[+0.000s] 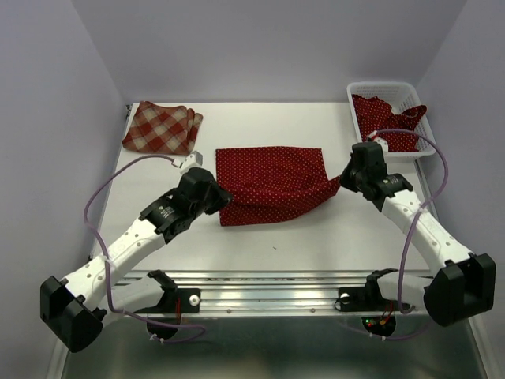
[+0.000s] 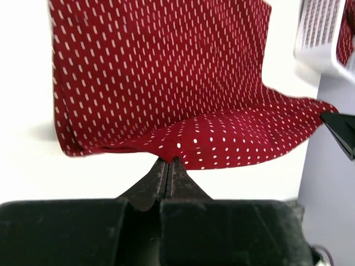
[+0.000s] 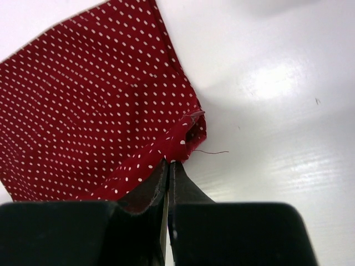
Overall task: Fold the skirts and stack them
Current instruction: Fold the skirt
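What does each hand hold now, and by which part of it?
The left hand pinches the left edge of the spread polka-dot skirt; the right hand pinches a corner on its right side.

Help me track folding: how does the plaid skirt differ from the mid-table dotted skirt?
The plaid skirt lies folded and untouched; the dotted skirt is spread out, gripped by the left pincer and right pincer. Plaid has cream checks; dotted, white dots. Both are red cloth.
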You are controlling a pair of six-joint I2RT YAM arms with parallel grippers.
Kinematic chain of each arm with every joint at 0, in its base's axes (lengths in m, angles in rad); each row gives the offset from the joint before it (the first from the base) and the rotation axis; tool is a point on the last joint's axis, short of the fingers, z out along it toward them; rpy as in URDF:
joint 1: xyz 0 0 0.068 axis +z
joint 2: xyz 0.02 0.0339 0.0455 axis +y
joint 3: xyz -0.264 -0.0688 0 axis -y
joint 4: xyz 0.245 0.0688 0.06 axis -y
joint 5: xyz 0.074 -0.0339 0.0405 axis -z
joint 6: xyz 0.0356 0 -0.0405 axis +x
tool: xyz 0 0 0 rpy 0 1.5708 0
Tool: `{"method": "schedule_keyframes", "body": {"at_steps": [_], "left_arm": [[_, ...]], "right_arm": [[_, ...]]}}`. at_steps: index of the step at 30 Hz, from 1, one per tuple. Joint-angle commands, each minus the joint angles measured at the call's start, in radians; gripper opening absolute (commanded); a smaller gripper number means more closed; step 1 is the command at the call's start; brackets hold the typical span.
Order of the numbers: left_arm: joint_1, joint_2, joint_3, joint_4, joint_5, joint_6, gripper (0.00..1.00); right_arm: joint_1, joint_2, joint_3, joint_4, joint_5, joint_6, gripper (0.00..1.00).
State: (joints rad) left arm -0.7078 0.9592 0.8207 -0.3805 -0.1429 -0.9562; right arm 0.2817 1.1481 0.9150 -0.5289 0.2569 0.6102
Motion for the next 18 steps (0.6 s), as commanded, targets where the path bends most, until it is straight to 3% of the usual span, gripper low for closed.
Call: {"method": "schedule_keyframes", "body": {"at_steps": [1, 9, 18], "left_arm": [[0.060, 0.035, 0.095, 0.113, -0.060, 0.115, 0.00], [0.215, 0.157, 0.185, 0.153, -0.064, 0.214, 0.00], [0.309, 0.315, 0.276, 0.192, -0.021, 0.281, 0.00]], "right_arm": [[-0.004, 0.074, 0.107, 0.116, 0.039, -0.041, 0.01], [-0.004, 0.232, 0.242, 0.177, 0.027, -0.076, 0.01], [-0.004, 0.387, 0.354, 0.213, -0.008, -0.101, 0.01]]}}
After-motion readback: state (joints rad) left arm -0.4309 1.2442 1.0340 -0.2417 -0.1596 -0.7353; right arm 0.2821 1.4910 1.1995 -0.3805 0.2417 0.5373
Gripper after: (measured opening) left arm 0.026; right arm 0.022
